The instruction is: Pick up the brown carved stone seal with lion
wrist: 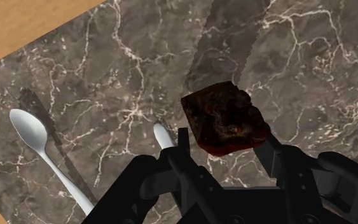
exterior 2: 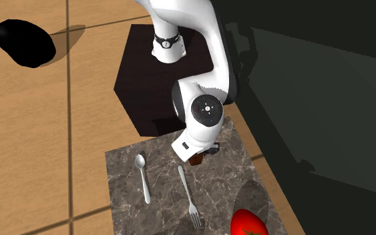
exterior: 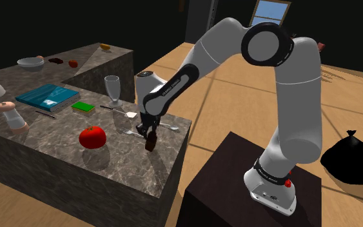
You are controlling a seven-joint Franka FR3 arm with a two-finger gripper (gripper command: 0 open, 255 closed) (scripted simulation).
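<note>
The brown carved stone seal (wrist: pixel 224 119) sits clasped between my two black fingers (wrist: pixel 182 145), its dark reddish block sticking out past the tips. My gripper (wrist: pixel 226 145) is shut on it. In the shoulder view the gripper (exterior: pixel 149 134) points down over the marble counter (exterior: pixel 135 164), near the end closest to the stand, and the seal (exterior: pixel 151 144) appears a little above the surface. From the second exterior view the seal (exterior 2: pixel 196 160) peeks out under the white wrist. Its shadow falls on the counter (wrist: pixel 107 76) beyond it.
A spoon (wrist: pixel 34 135) and a fork (exterior 2: pixel 188 195) lie on the counter beside the gripper. A red tomato (exterior: pixel 92 137), a glass (exterior: pixel 112 89), a green sponge (exterior: pixel 82 106), a blue book (exterior: pixel 47 97) and a pepper mill (exterior: pixel 12 116) stand further along. A black bag (exterior: pixel 351 158) lies on the floor.
</note>
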